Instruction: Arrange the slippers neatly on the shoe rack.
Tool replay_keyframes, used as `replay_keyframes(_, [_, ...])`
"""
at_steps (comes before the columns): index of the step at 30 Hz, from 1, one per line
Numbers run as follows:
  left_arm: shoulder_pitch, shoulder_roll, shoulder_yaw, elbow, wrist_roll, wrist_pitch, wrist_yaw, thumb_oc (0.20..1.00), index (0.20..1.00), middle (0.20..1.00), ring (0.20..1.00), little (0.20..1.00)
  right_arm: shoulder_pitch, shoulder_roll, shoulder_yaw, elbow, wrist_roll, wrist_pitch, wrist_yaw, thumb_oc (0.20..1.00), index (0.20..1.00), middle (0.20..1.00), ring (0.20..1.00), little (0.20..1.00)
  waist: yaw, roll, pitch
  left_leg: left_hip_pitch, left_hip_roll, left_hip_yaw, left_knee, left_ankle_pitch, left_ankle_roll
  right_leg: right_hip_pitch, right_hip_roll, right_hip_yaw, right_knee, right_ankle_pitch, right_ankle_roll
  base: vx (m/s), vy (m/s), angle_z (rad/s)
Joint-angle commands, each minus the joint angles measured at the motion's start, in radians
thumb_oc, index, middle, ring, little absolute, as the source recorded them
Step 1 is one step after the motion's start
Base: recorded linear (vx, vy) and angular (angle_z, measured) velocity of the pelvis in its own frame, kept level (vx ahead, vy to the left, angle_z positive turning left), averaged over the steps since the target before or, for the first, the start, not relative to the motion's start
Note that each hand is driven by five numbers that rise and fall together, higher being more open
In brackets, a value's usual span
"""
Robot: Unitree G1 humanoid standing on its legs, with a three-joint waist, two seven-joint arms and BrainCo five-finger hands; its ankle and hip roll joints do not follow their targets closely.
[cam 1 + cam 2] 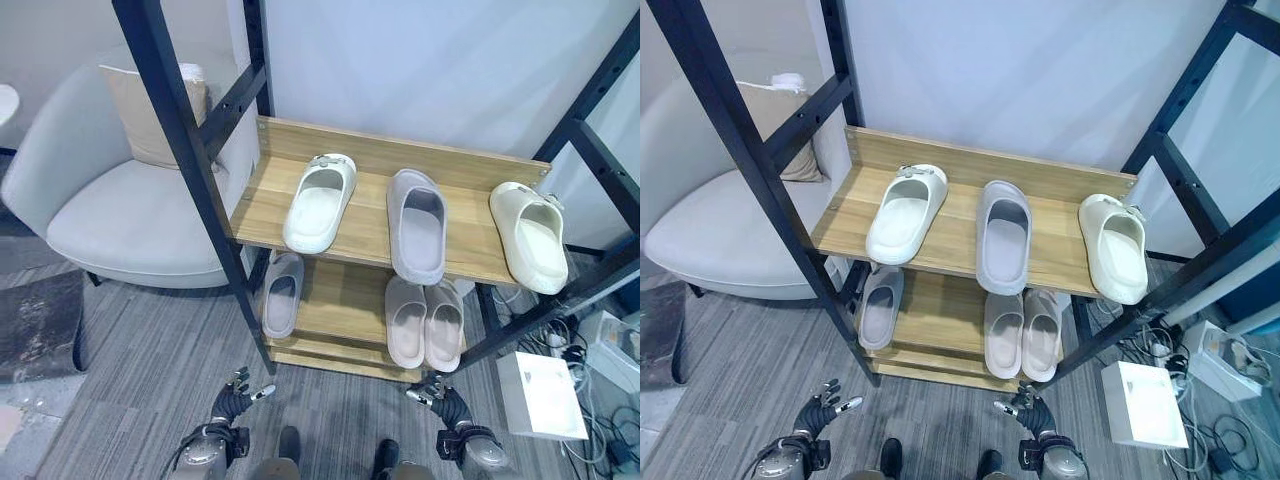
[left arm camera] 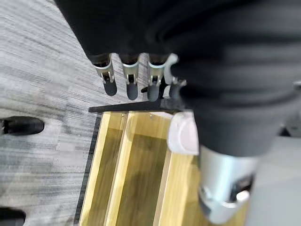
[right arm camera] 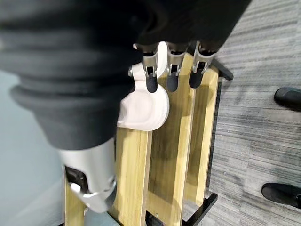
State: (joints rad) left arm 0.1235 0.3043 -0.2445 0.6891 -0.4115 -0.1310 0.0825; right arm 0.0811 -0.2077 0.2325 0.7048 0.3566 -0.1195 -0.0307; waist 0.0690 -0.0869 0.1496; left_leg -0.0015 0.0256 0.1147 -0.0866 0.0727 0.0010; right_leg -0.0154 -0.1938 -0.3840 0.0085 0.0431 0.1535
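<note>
The shoe rack [image 1: 368,250] has wooden shelves in a black frame. On its top shelf lie a cream slipper [image 1: 320,200] at the left, a grey slipper [image 1: 418,225] in the middle and a second cream slipper [image 1: 530,235] at the right, angled outward. The lower shelf holds a lone grey slipper [image 1: 282,293] at the left and a beige pair [image 1: 425,322] side by side. My left hand [image 1: 232,403] and right hand [image 1: 447,405] hang low before the rack, both open and empty. The left wrist view shows straight fingers [image 2: 127,80]; the right wrist view shows relaxed fingers [image 3: 171,70] near a pale slipper heel [image 3: 143,106].
A grey armchair [image 1: 120,200] with a beige cushion [image 1: 150,110] stands left of the rack. A white box [image 1: 545,395] and a tangle of cables [image 1: 600,400] lie on the carpet at the right. A dark mat [image 1: 40,325] lies at the far left.
</note>
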Motion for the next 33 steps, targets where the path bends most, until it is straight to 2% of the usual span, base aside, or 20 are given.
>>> replay_keyframes(1, [-0.074,-0.003,-0.015,-0.013,0.048,-0.03,-0.005,1.0,1.0,1.0,1.0,1.0,-0.04,-0.059,0.066,-0.119,-0.106,-0.027,0.014,1.0,1.0,1.0,1.0,1.0,0.02,-0.008,-0.009,0.047,-0.033,-0.038,-0.001,-0.068,-0.018,0.046,0.025,-0.035,-0.04,0.058,0.027,0.05,-0.036,0.0])
replay_keyframes(2, [-0.07,0.0,-0.008,-0.024,0.059,-0.032,0.003,1.0,1.0,1.0,1.0,1.0,-0.037,-0.097,0.101,-0.203,-0.227,-0.03,0.001,1.0,1.0,1.0,1.0,1.0,0.026,-0.011,-0.011,0.051,-0.027,-0.039,-0.001,-0.071,-0.024,0.063,0.033,-0.041,-0.061,0.052,0.024,0.05,-0.041,-0.02])
replay_keyframes(6, [-0.063,0.001,0.021,-0.039,0.092,-0.043,0.025,1.0,1.0,1.0,1.0,1.0,0.002,-0.206,0.111,-0.481,-0.488,-0.066,-0.03,1.0,1.0,1.0,1.0,1.0,0.014,-0.014,-0.01,0.046,-0.021,-0.031,-0.001,-0.069,-0.03,0.065,0.043,-0.033,-0.073,0.043,0.022,0.01,-0.016,-0.05])
replay_keyframes(7, [-0.061,0.0,0.02,-0.039,0.092,-0.043,0.025,1.0,1.0,1.0,1.0,1.0,0.006,-0.208,0.109,-0.487,-0.489,-0.063,-0.029,1.0,1.0,1.0,1.0,1.0,0.015,-0.012,-0.011,0.047,-0.02,-0.031,-0.001,-0.07,-0.03,0.065,0.044,-0.033,-0.072,0.043,0.022,0.0,0.0,0.0])
replay_keyframes(8, [-0.058,-0.004,0.029,-0.037,0.099,-0.048,0.029,1.0,1.0,1.0,1.0,1.0,0.059,-0.247,0.087,-0.608,-0.516,-0.083,-0.006,1.0,1.0,1.0,1.0,1.0,-0.001,-0.015,-0.008,0.048,-0.018,-0.025,-0.001,-0.07,-0.032,0.066,0.048,-0.024,-0.076,0.04,0.021,-0.01,-0.004,-0.03])
replay_keyframes(10, [-0.057,-0.009,0.029,-0.029,0.103,-0.047,0.026,1.0,1.0,1.0,1.0,1.0,0.081,-0.274,0.081,-0.668,-0.528,-0.087,0.015,1.0,1.0,1.0,1.0,1.0,-0.006,-0.014,-0.008,0.048,-0.016,-0.022,-0.001,-0.071,-0.033,0.067,0.05,-0.024,-0.077,0.038,0.021,-0.01,-0.002,-0.02])
replay_keyframes(12, [-0.051,-0.02,0.031,-0.006,0.119,-0.052,0.027,1.0,1.0,1.0,1.0,1.0,0.121,-0.338,0.062,-0.822,-0.557,-0.117,0.047,1.0,1.0,1.0,1.0,1.0,-0.022,-0.016,-0.01,0.049,-0.013,-0.014,-0.001,-0.073,-0.036,0.069,0.054,-0.02,-0.082,0.036,0.022,0.0,0.0,0.0])
replay_keyframes(17, [-0.04,-0.029,0.046,0.005,0.13,-0.058,0.036,1.0,1.0,1.0,1.0,1.0,0.201,-0.432,-0.022,-1.074,-0.527,-0.173,0.088,1.0,1.0,1.0,1.0,1.0,-0.052,-0.016,-0.019,0.052,-0.011,0.003,-0.001,-0.076,-0.038,0.064,0.06,-0.001,-0.083,0.035,0.023,0.0,0.008,-0.11])
replay_keyframes(20, [-0.035,-0.035,0.051,0.012,0.127,-0.064,0.04,1.0,1.0,1.0,1.0,1.0,0.225,-0.474,-0.05,-1.174,-0.503,-0.195,0.106,1.0,1.0,1.0,1.0,1.0,-0.066,-0.016,-0.029,0.052,-0.01,0.008,-0.001,-0.08,-0.039,0.061,0.062,0.007,-0.083,0.035,0.024,0.0,0.008,-0.15])
replay_keyframes(23, [-0.028,-0.036,0.048,0.013,0.125,-0.073,0.046,1.0,1.0,1.0,1.0,1.0,0.21,-0.519,-0.083,-1.249,-0.493,-0.221,0.084,1.0,1.0,1.0,1.0,1.0,-0.074,-0.016,-0.036,0.054,-0.01,0.012,-0.001,-0.081,-0.039,0.06,0.063,0.01,-0.079,0.036,0.026,0.0,0.008,-0.09])
replay_keyframes(25, [-0.028,-0.037,0.048,0.013,0.125,-0.073,0.046,1.0,1.0,1.0,1.0,1.0,0.212,-0.52,-0.085,-1.251,-0.493,-0.22,0.084,1.0,1.0,1.0,1.0,1.0,-0.074,-0.015,-0.036,0.053,-0.01,0.012,-0.001,-0.082,-0.039,0.059,0.063,0.01,-0.079,0.036,0.026,0.0,0.008,-0.13])
replay_keyframes(29, [-0.02,-0.038,0.047,0.02,0.114,-0.084,0.049,1.0,1.0,1.0,1.0,1.0,0.164,-0.58,-0.16,-1.288,-0.514,-0.24,0.018,1.0,1.0,1.0,1.0,1.0,-0.08,-0.013,-0.046,0.056,-0.011,0.017,-0.001,-0.086,-0.037,0.06,0.062,0.016,-0.077,0.037,0.029,0.0,0.01,-0.01])
replay_keyframes(33, [-0.013,-0.04,0.027,0.015,0.09,-0.094,0.053,1.0,1.0,1.0,1.0,1.0,0.032,-0.56,-0.243,-1.248,-0.679,-0.219,-0.169,1.0,1.0,1.0,1.0,1.0,-0.072,-0.003,-0.059,0.06,-0.016,0.016,-0.001,-0.092,-0.028,0.061,0.058,0.016,-0.076,0.04,0.031,0.0,0.04,-0.02])
